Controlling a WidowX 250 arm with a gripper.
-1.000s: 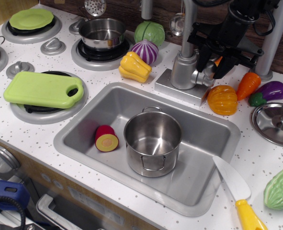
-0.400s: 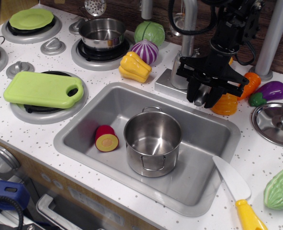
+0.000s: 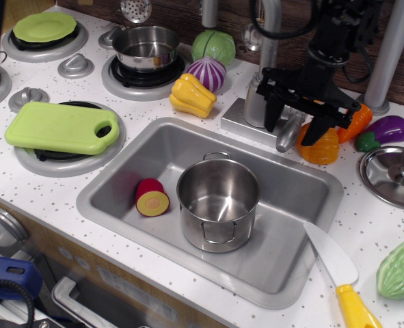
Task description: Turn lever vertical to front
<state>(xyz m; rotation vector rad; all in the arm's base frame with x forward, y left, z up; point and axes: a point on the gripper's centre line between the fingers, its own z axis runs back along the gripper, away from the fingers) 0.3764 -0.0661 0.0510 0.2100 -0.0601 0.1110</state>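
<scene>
Your gripper (image 3: 295, 121) has risen since a moment ago, jaws now spread wide, holding nothing. The lever (image 3: 288, 134) sits between them, pointing forward and down from the faucet body (image 3: 260, 102) toward the sink (image 3: 119, 178). Turn appears complete.

Gripper (image 3: 294, 119) straddles lever (image 3: 287, 137); tap body (image 3: 260, 102) tight to its left, orange pumpkin (image 3: 320, 145) tight right, open sink (image 3: 119, 179) below/front.
</scene>
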